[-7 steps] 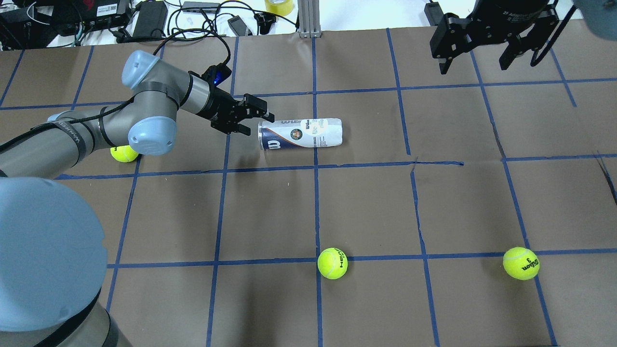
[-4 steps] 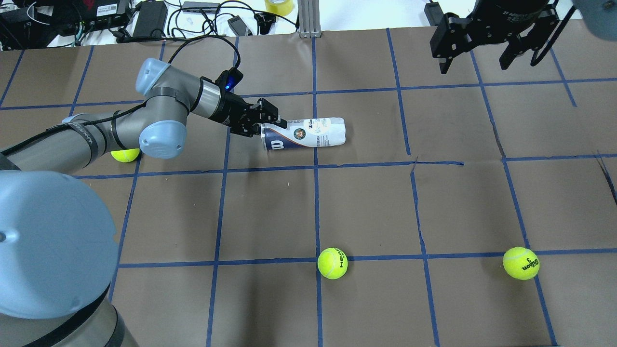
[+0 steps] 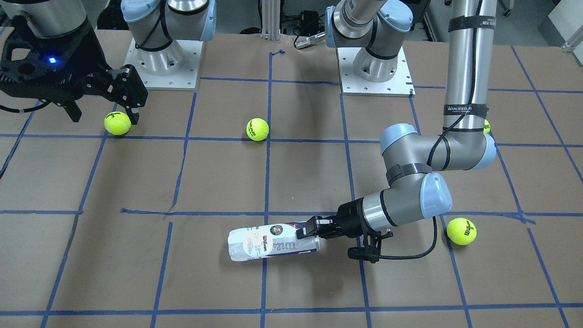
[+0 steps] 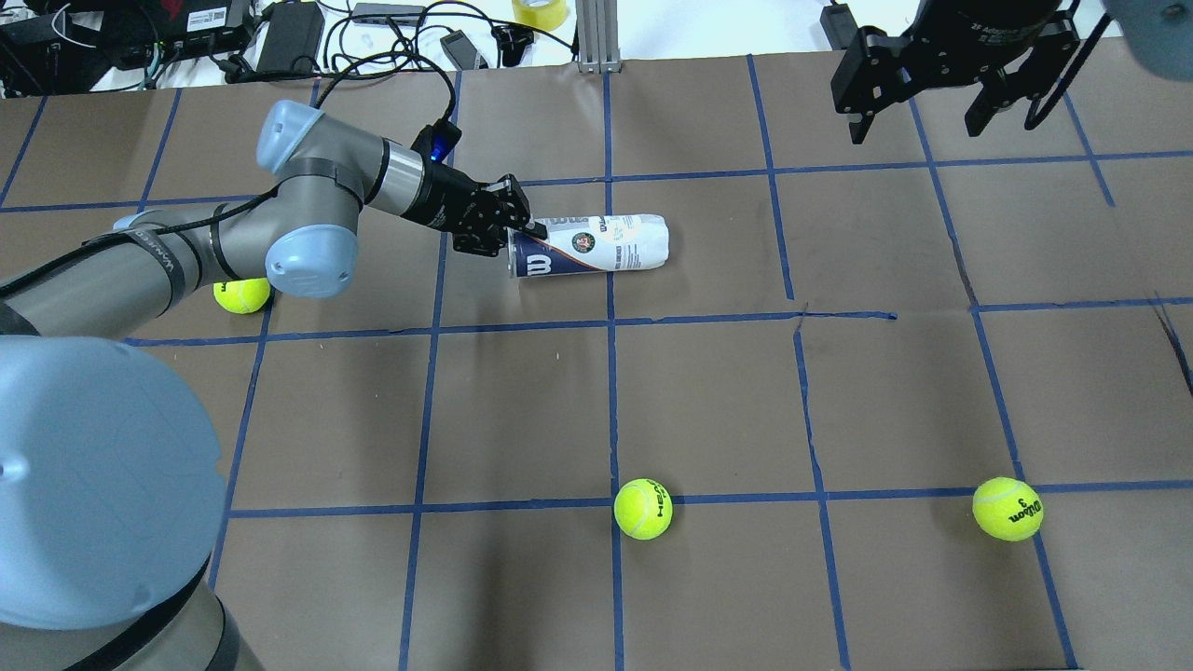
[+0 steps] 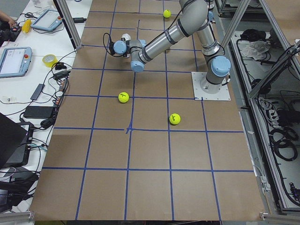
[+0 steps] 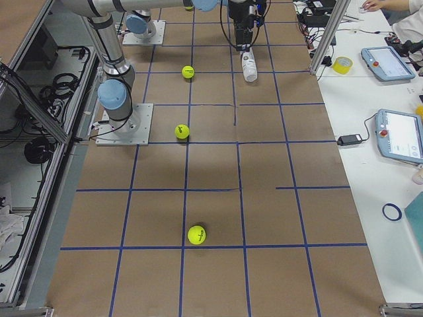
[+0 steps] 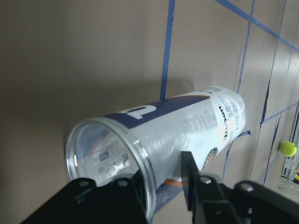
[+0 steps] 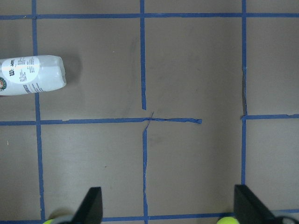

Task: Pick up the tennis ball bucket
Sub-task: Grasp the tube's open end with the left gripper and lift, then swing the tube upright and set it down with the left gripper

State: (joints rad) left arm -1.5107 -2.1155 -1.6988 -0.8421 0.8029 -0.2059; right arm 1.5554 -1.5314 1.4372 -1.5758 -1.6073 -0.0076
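The tennis ball bucket is a slim clear can with a white and navy Wilson label. It lies on its side on the brown table, open end toward my left arm. It also shows in the front view, the left wrist view and the right wrist view. My left gripper is at that open end, its narrowed jaws astride the rim wall, one finger inside and one outside. My right gripper is open and empty, high over the far right.
Four tennis balls lie loose on the table: one near the front middle, one at the front right, one at the front left, one under my left forearm. Cables and power bricks lie beyond the far edge.
My left gripper moved right to the can's open end and narrowed its jaws over the rim. The can shifted and turned slightly. The right arm has not moved.
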